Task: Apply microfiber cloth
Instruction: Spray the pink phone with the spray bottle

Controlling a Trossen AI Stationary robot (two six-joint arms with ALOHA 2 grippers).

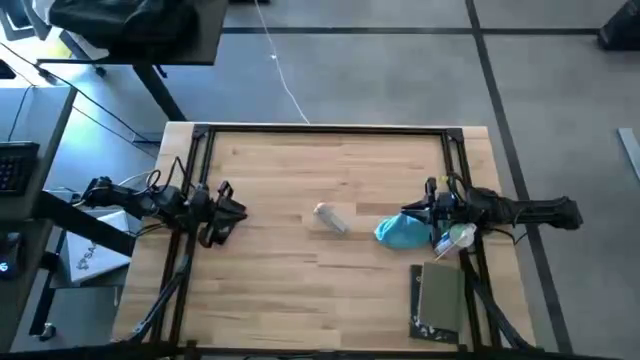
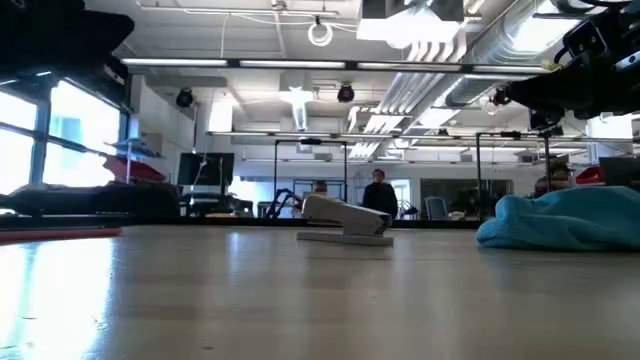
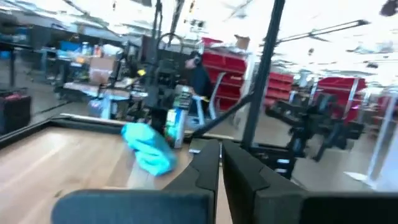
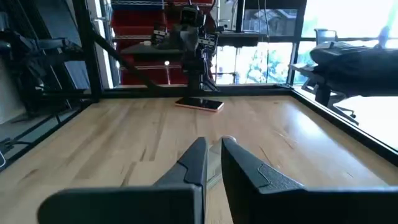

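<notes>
The turquoise microfiber cloth point(image 1: 400, 232) lies crumpled on the wooden table at the right, also seen in the low view point(image 2: 570, 220) and the left wrist view point(image 3: 147, 147). My right gripper point(image 1: 412, 212) hovers shut just above the cloth's far edge, raised off the table point(image 2: 585, 60), touching nothing. Its wrist view looks across the table, fingers together point(image 4: 213, 152). My left gripper point(image 1: 236, 212) waits shut at the table's left point(image 3: 221, 158). A small bottle point(image 1: 456, 240) stands beside the cloth under the right arm.
A small pale grey oblong thing point(image 1: 330, 217) lies near the table's middle. A dark olive-green book point(image 1: 440, 298) lies flat at the near right. A flat dark thing with a red edge point(image 4: 199, 104) rests by the left arm. A black frame point(image 1: 330, 128) borders the table.
</notes>
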